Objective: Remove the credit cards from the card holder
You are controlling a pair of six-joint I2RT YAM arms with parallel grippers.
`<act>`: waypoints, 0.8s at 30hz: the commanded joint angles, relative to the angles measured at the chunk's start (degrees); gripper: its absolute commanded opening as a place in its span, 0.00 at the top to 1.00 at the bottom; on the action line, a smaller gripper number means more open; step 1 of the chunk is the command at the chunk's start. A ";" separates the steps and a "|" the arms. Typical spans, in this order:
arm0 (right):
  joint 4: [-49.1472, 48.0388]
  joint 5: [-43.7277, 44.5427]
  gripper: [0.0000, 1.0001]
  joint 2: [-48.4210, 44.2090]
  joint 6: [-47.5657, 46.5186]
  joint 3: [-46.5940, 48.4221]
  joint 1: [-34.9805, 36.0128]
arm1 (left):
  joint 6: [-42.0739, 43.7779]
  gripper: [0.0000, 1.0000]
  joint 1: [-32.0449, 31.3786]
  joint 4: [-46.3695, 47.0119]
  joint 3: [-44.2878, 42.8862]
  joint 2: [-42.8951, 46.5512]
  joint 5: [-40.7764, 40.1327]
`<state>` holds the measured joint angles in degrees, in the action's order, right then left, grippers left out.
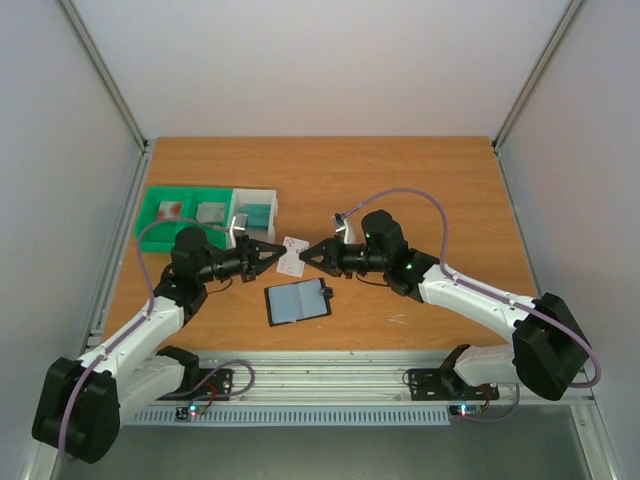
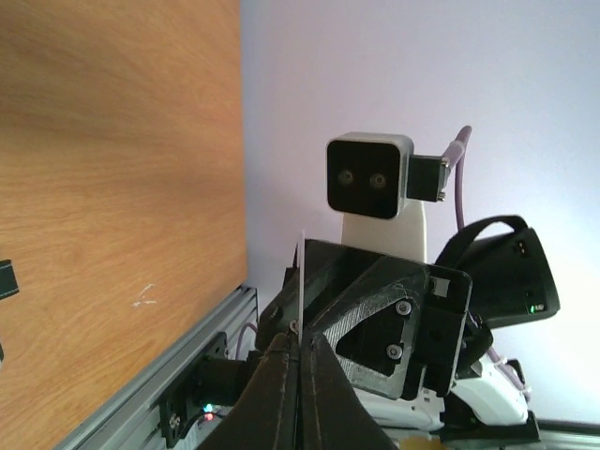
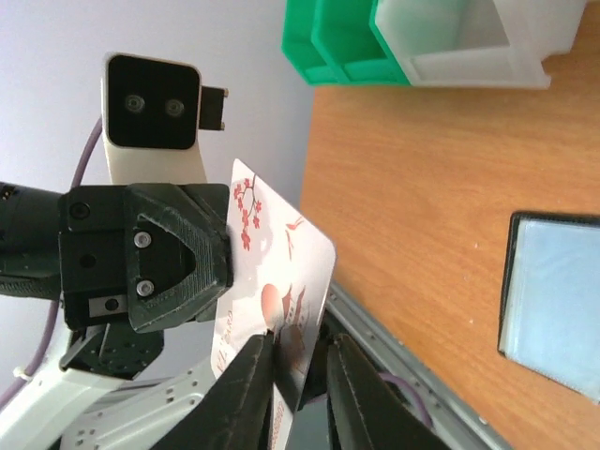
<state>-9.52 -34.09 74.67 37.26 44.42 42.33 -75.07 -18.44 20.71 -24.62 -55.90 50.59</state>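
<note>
A white credit card with red markings hangs in the air between my two grippers. My left gripper is shut on its left edge; in the left wrist view the card shows edge-on, rising from the pinched fingertips. My right gripper has the card's other end between its jaws, which stand slightly apart, one finger against the card and a gap at the other. The black card holder lies open on the table below, grey-blue pocket up.
A green tray and a white tray, each holding small items, stand at the back left of the wooden table. The metal rail runs along the near edge.
</note>
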 commanded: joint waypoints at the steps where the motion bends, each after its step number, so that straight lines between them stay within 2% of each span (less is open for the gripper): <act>1: 7.96 -2.47 0.77 -2.28 -7.48 3.56 0.11 | -1.05 1.00 -0.38 8.00 -0.74 -1.10 4.67; 6: 23.60 -5.19 0.65 -4.59 -18.01 9.38 -3.17 | 1.71 1.00 -0.57 4.17 -3.78 -1.98 10.22; 10: 36.26 -7.79 0.60 -5.56 -27.89 15.14 -6.42 | 11.61 1.00 -2.73 -11.26 -9.36 -1.82 14.07; 13: 43.81 -11.67 0.60 -4.34 -34.18 20.72 -7.42 | 23.25 1.00 -4.80 -25.51 -13.89 -1.26 13.98; 15: 48.59 -14.34 0.59 -2.67 -38.74 23.75 -7.46 | 28.52 1.00 -5.99 -30.25 -15.99 -1.36 14.49; 24: 49.05 -26.30 0.60 1.69 -42.71 25.30 -6.77 | 31.82 1.00 -8.12 -31.23 -17.98 -1.95 17.09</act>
<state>36.82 -53.21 74.24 -1.10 69.32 34.98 -47.16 -25.85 -8.29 -40.69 -57.78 65.21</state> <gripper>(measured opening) 0.408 0.012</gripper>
